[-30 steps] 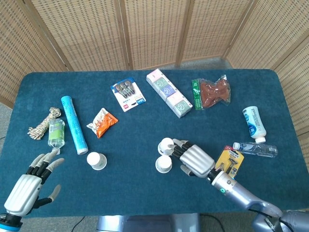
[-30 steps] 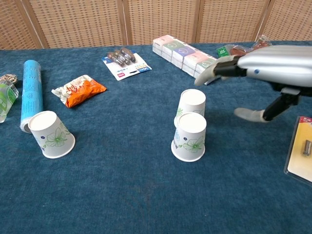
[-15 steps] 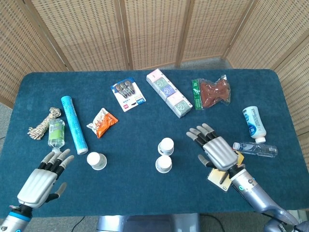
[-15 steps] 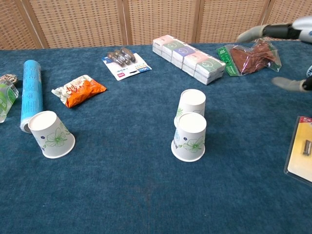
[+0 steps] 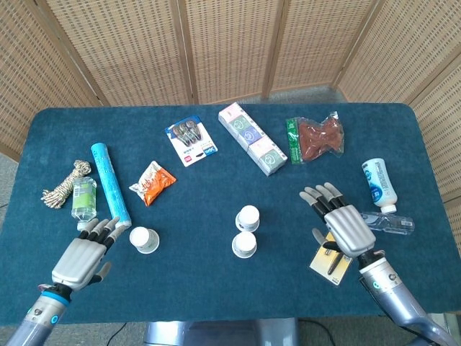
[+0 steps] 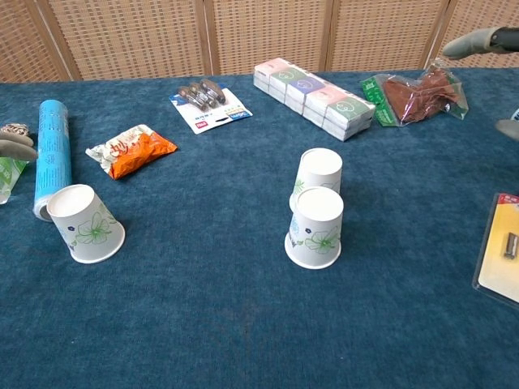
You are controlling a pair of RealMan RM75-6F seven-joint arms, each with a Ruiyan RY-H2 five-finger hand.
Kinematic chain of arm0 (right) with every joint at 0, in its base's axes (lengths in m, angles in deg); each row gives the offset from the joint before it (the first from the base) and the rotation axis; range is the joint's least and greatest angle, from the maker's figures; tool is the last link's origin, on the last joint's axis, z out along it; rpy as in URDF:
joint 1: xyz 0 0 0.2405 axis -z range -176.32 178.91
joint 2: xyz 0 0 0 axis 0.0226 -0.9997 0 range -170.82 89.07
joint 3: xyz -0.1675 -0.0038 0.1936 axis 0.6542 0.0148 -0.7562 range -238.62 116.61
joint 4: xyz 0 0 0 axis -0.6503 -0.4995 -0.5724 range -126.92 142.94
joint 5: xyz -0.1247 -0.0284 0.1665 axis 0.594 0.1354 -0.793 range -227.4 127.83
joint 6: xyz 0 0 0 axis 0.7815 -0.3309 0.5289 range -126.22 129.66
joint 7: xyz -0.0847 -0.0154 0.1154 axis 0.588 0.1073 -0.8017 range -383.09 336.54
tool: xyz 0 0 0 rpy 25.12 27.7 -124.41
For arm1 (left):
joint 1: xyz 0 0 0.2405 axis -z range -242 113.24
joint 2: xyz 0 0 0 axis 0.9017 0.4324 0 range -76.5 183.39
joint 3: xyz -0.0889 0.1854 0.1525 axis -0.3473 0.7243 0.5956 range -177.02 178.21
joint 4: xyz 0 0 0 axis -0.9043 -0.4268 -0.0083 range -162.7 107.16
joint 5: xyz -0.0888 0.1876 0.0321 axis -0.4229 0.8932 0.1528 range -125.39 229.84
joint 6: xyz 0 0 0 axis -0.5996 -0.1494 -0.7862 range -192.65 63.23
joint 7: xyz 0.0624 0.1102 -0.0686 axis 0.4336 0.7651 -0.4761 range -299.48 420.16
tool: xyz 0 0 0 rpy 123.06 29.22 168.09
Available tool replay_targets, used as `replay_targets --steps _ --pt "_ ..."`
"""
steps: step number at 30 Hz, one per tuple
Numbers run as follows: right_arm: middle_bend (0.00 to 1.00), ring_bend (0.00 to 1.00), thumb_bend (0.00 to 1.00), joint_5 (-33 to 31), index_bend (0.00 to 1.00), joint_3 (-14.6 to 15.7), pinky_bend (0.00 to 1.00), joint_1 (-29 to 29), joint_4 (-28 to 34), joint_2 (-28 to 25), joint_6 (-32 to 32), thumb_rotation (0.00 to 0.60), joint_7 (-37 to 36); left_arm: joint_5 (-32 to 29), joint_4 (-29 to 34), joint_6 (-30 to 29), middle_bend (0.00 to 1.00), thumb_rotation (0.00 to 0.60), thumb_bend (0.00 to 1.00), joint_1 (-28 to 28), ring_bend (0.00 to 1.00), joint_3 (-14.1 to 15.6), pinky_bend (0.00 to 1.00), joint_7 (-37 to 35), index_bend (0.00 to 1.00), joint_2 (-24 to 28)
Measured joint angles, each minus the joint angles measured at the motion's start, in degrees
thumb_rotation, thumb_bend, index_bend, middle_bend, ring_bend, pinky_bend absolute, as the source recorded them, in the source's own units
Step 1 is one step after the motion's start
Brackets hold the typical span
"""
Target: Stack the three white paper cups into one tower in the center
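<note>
Three white paper cups with green leaf prints stand upside down on the blue table. Two of them sit close together in the middle, one (image 5: 248, 215) (image 6: 319, 177) just behind the other (image 5: 244, 245) (image 6: 315, 226). The third cup (image 5: 144, 239) (image 6: 83, 223) stands alone at the left. My left hand (image 5: 87, 255) hovers open just left of that lone cup, fingers spread. My right hand (image 5: 343, 222) is open too, well to the right of the middle pair, above a yellow razor pack (image 5: 330, 264). In the chest view only fingertips (image 6: 478, 40) of the right hand show at the top right corner.
A blue tube (image 5: 109, 184), a small green-labelled bottle (image 5: 83, 199) and a rope coil (image 5: 64, 183) lie at the left. An orange snack pack (image 5: 152, 181), a razor card (image 5: 191, 142), a tissue box (image 5: 252, 138) and a dried-fruit bag (image 5: 317, 138) lie further back. Two bottles (image 5: 380, 185) lie at the right.
My right hand has drawn away from the two middle cups to the right, letting go of nothing. My left hand has moved forward toward the lone left cup.
</note>
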Motion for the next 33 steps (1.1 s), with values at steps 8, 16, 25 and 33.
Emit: replay_targets --steps 8,16,25,33 --pt "0.03 0.0 0.48 -0.11 0.02 -0.15 0.0 1.52 0.58 -1.02 0.49 0.6 -0.39 -5.84 -4.53 2.05 0.0 0.6 0.48 4.17 0.0 -1.91 0.0 2.08 0.0 -5.45" --pt "0.03 0.0 0.48 -0.53 0.02 -0.58 0.0 2.55 0.87 -1.61 0.55 0.6 -0.29 -10.52 -7.55 5.12 0.0 0.6 0.48 7.7 0.0 -2.48 0.0 1.81 0.0 -8.46" --pt "0.03 0.0 0.48 -0.81 0.02 -1.06 0.0 3.42 1.16 -2.17 0.42 0.6 -0.51 -11.76 -11.33 6.34 0.0 0.6 0.48 10.52 0.0 -2.93 0.06 -1.37 0.05 -12.56" --pt "0.03 0.0 0.48 -1.05 0.02 -1.29 0.0 4.31 1.29 -2.48 0.54 0.6 -0.36 -10.73 -13.72 6.2 0.01 0.6 0.49 11.61 0.01 -2.15 0.37 -3.78 0.21 -14.46"
